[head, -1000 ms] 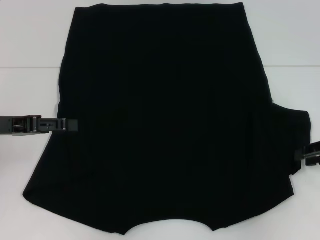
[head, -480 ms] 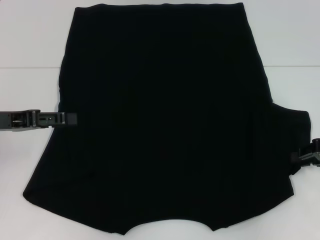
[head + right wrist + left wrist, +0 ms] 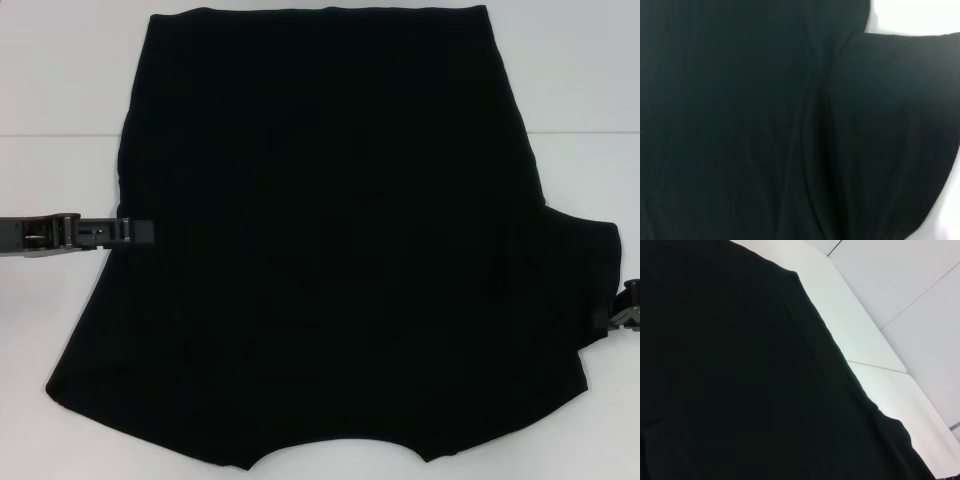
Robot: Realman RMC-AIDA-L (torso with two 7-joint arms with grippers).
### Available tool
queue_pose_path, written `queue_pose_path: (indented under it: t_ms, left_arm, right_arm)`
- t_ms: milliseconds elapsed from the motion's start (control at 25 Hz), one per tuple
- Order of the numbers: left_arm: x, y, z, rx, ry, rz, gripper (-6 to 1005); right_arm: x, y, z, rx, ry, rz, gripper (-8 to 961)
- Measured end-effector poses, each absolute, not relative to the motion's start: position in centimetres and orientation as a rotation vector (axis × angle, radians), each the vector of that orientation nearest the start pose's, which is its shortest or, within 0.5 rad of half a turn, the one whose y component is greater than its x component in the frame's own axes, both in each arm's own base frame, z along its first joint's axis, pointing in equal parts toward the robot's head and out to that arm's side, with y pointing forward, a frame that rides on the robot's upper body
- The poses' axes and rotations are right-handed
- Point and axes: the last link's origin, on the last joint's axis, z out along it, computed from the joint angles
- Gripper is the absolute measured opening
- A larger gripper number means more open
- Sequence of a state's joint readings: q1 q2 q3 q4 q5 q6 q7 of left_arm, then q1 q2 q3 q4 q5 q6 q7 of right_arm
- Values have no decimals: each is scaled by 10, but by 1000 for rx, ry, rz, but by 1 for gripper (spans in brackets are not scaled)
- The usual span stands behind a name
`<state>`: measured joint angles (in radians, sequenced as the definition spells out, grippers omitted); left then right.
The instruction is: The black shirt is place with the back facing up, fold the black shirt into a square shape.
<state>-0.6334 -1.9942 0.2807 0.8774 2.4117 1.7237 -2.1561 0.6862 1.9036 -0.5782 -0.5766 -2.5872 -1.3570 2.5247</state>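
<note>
Lying flat, the shirt (image 3: 330, 240) covered most of the white worktop (image 3: 60, 80). The left tool (image 3: 140, 231) hovered above its left edge; the right tool (image 3: 622, 315) sat by the right sleeve; whether it gripped fabric, I cannot tell. Both wrist views showed mostly black cloth.

Our left end effector (image 3: 140, 231) has barely moved above the left edge of the black shirt (image 3: 330, 230): its tip sat a bit in over the cloth a second ago and still does, and the arm sits slightly higher in the head view. Our right end effector (image 3: 620, 312) has pulled back toward the right border by the sleeve, so less of it shows than before, and it sits a little lower than a second ago.
</note>
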Motion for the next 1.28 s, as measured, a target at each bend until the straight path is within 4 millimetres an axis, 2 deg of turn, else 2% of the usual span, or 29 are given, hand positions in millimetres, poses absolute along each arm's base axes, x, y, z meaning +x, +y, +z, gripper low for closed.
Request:
queue_pose_path:
  t_ms: [120, 440, 720, 880, 1000, 1280]
  left_arm:
    - [-286, 349, 96, -2337, -1526, -592, 666]
    - [-287, 347, 96, -2328, -1544, -596, 665]
    - [-288, 347, 99, -2316, -1546, -617, 664]
    - [-286, 349, 100, -2313, -1536, -635, 663]
    - [-285, 350, 101, -2311, -1528, -649, 662]
    - [-285, 351, 104, -2302, -1523, -661, 661]
  right_arm:
    - [331, 372, 64, -1971, 1913, 134, 22]
    - [344, 378, 108, -1848, 1846, 251, 6]
    - [341, 384, 121, -1808, 1808, 358, 38]
    - [319, 397, 104, -1922, 1751, 359, 56]
    - [294, 408, 80, -2059, 1673, 268, 70]
    - [234, 425, 27, -2414, 1287, -25, 102]
